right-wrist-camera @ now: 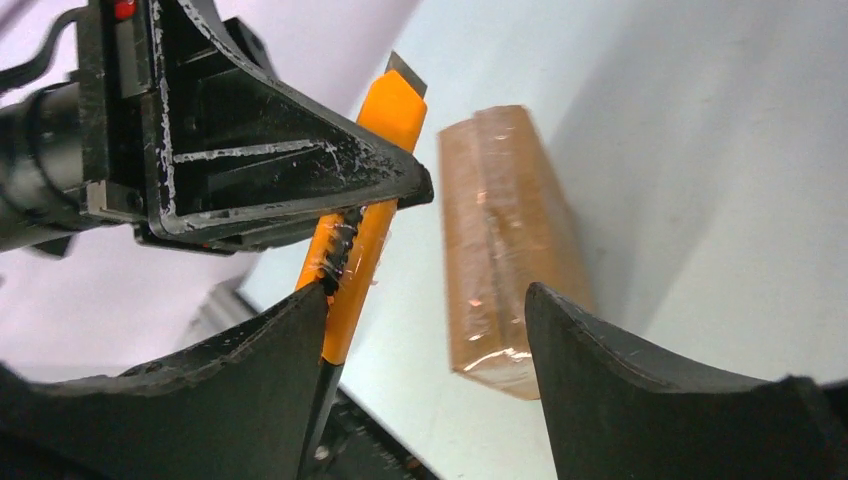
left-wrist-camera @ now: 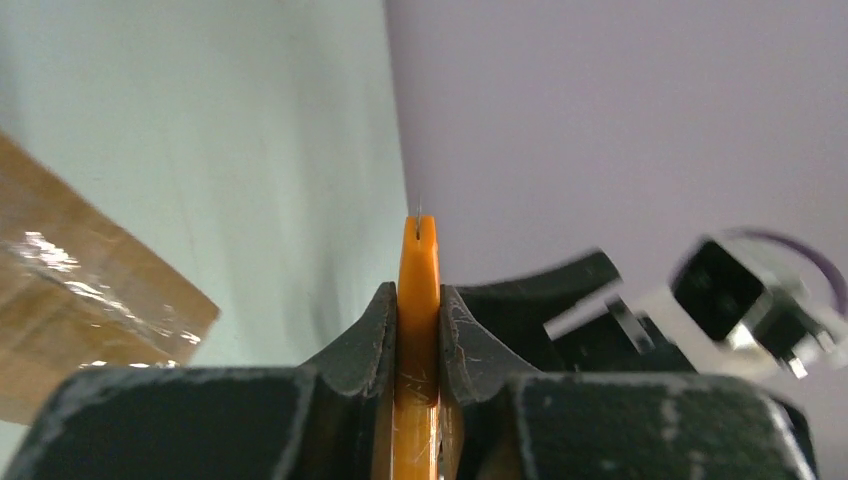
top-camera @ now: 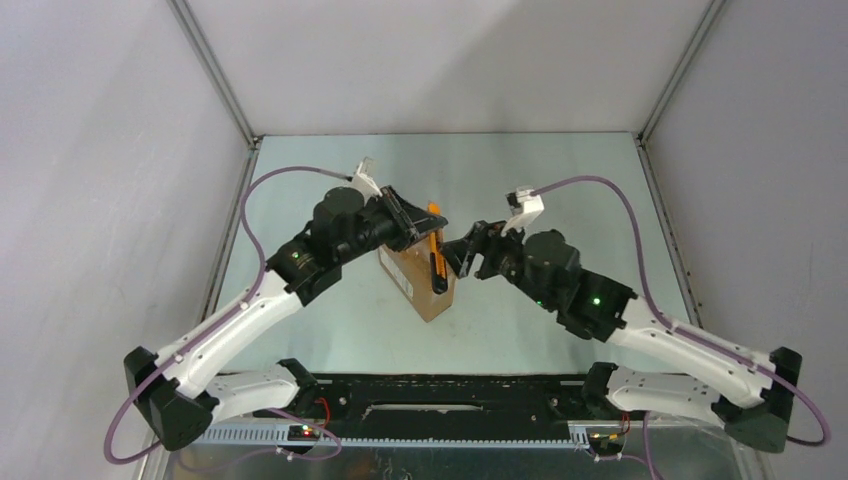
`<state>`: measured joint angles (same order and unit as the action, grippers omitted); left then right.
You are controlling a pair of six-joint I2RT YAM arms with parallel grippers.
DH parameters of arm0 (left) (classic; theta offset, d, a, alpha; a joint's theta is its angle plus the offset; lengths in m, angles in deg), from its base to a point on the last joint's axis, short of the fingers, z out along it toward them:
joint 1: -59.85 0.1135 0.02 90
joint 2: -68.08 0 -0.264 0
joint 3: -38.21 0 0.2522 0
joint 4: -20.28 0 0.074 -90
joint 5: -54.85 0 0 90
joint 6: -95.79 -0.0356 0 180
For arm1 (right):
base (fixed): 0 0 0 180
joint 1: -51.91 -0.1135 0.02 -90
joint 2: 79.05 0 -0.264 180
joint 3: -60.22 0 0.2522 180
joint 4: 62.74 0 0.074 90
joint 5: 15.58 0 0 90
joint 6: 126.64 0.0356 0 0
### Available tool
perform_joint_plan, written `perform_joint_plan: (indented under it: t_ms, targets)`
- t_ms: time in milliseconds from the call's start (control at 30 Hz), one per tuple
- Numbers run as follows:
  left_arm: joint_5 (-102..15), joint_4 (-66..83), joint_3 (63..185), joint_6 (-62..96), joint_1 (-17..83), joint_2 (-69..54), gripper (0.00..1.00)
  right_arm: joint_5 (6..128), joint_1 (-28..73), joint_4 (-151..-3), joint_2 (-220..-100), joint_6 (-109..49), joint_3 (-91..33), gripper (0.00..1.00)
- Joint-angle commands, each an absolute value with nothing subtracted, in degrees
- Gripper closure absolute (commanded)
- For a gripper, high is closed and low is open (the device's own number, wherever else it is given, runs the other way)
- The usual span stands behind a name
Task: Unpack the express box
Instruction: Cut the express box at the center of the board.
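Note:
The express box (top-camera: 415, 283), brown cardboard with a white label and clear tape, stands on edge at the table's middle. It also shows in the left wrist view (left-wrist-camera: 70, 290) and the right wrist view (right-wrist-camera: 505, 230). My left gripper (top-camera: 415, 230) is shut on the orange-and-black utility knife (top-camera: 437, 262), holding it well above the box. The jaws clamp the knife's orange body (left-wrist-camera: 418, 270), its blade tip out. My right gripper (top-camera: 463, 256) is open right beside the knife. In the right wrist view its left finger (right-wrist-camera: 290, 340) sits against the knife (right-wrist-camera: 365, 240), below the left gripper (right-wrist-camera: 250, 160).
The pale green table (top-camera: 540, 190) is walled by grey panels at the back and sides. A black rail (top-camera: 440, 390) with the arm bases runs along the near edge. The right arm's wrist (left-wrist-camera: 740, 300) shows blurred in the left wrist view.

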<state>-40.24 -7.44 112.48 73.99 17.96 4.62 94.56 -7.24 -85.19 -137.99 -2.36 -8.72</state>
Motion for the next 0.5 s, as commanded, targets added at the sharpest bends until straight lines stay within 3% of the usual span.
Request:
perform_joint_plan:
  t_ms: [0,200,467]
  targets:
    - [-51.6,4.9,110.9,66.7,16.5,11.7,1.00,81.6,-4.0,-82.0,-131.0,2.7,-4.2,0.25]
    - [-53.0,16.2,105.3,65.7,16.7,13.5,1.00,63.3,4.1,-70.6,-124.7,12.8,4.5,0.21]
    - [-53.0,18.4,104.6,65.1,16.7,13.8,1.00,59.0,4.6,-64.6,-121.2,15.5,8.8,0.22]
